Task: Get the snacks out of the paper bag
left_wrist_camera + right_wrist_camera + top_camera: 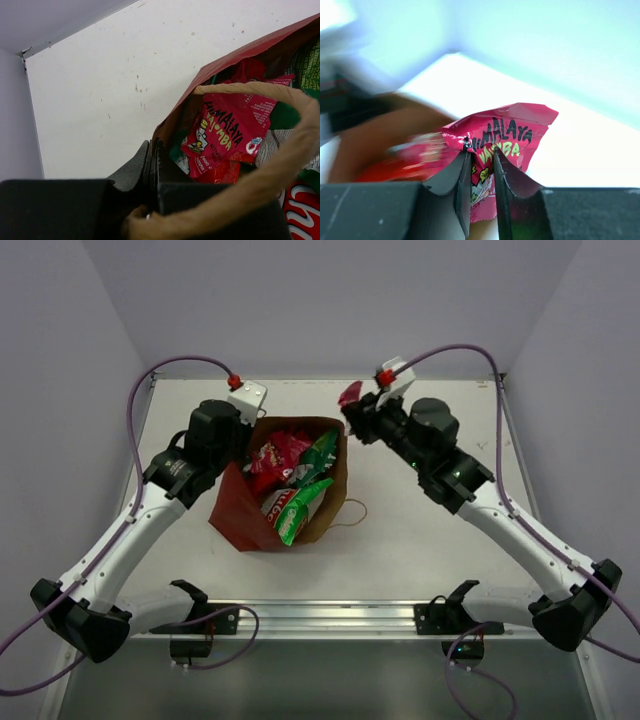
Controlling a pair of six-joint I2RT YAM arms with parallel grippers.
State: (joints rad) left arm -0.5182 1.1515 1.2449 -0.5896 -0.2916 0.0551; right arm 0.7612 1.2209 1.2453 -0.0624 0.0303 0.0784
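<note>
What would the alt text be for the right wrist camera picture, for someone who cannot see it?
The right hand pinches a crinkled red candy packet between two black fingers, against the white table. Behind it, blurred, is the brown paper bag.

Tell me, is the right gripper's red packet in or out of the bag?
Out: the right gripper pinches the red packet outside the paper bag.

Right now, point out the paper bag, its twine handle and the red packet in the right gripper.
paper bag (232,512): top external view, reddish outer wall.
twine handle (240,88): left wrist view, upper strand of the loop.
red packet (515,135): right wrist view, printed face.
</note>
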